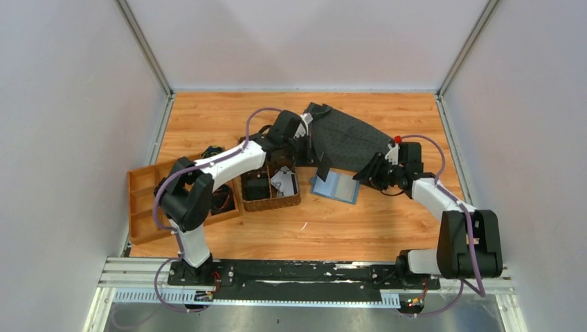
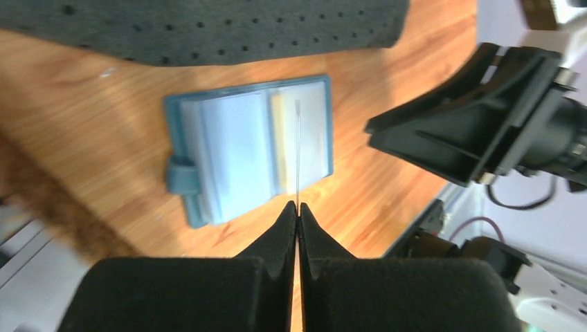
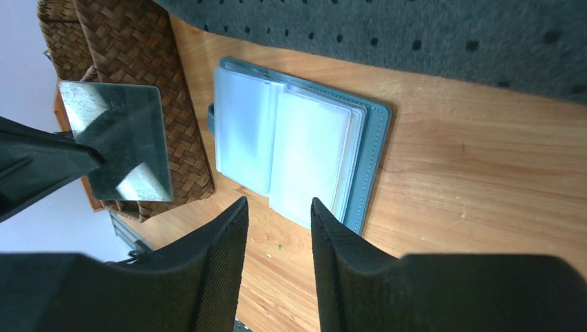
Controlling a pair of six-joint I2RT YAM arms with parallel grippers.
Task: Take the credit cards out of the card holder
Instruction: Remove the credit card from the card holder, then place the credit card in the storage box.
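The open blue-teal bifold card holder [image 1: 336,187] lies on the wooden table [image 1: 332,232], right of the brown woven basket [image 1: 273,205]. The left gripper [image 2: 297,207] clenches a thin grey rectangular credit card [image 3: 121,138]. The right gripper [image 3: 277,207] stands unclenched at the holder's right, holding nothing.

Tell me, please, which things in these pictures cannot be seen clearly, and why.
1. Face of the credit card in the left gripper: left wrist view shows only its edge; right wrist view, only grey reflections.
2. More cards in the card holder: cloudy sleeves hide them in both wrist views; too small from the top.
3. Contents of the woven basket: partly under the left arm in the top view.
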